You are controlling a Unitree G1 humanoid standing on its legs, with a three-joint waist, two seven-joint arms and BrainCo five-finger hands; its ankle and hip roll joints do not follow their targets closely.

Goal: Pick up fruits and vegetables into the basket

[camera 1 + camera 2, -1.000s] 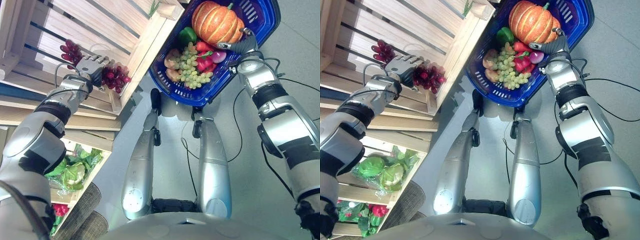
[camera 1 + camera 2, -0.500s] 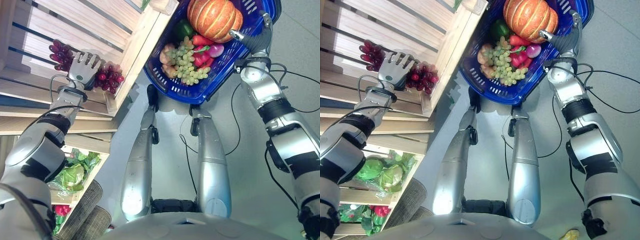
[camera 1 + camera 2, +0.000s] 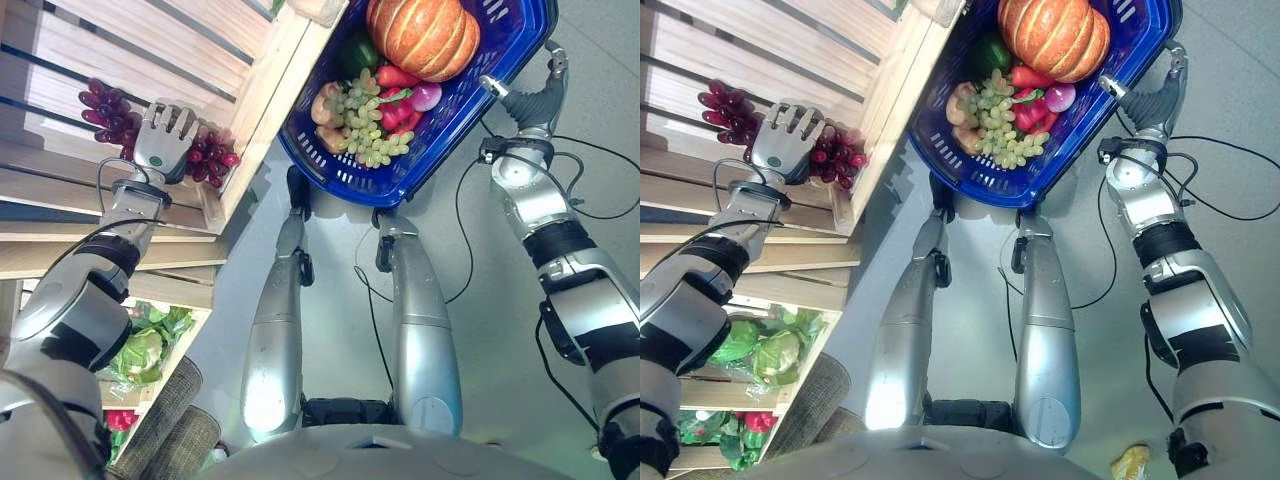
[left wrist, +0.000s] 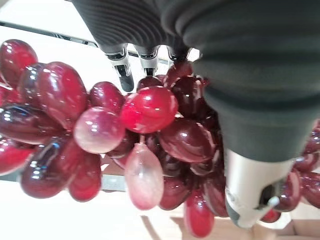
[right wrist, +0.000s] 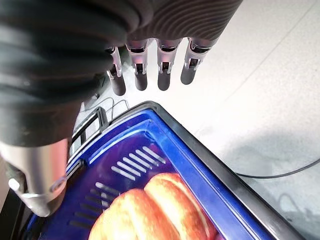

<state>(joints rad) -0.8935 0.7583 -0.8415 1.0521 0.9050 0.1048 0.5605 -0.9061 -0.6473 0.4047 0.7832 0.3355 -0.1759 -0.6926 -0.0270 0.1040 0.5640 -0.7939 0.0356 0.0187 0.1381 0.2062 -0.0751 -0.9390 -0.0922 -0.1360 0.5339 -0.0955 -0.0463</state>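
Note:
A bunch of red grapes [image 3: 212, 160] lies at the front of a slatted wooden crate [image 3: 262, 100]. My left hand [image 3: 163, 145] rests flat over the bunch, open, fingers spread and straight. Up close the red grapes [image 4: 145, 107] sit right under the left hand's fingers [image 4: 122, 75]. A blue basket [image 3: 445, 145] holds a pumpkin [image 3: 420, 35], green grapes [image 3: 365, 125], a green pepper [image 3: 358, 55] and red peppers [image 3: 395, 95]. My right hand [image 3: 528, 98] hovers open just beyond the basket's right rim [image 5: 220, 175], holding nothing.
Below the crate, a lower shelf holds leafy cabbages [image 3: 140, 345] and some red produce [image 3: 118, 420]. Two wicker baskets [image 3: 170, 425] stand at the lower left. Grey floor stretches to the right of the blue basket.
My left hand has kept its fingers spread over the red grapes. My right hand has drawn back from above the basket's contents to outside its right rim.

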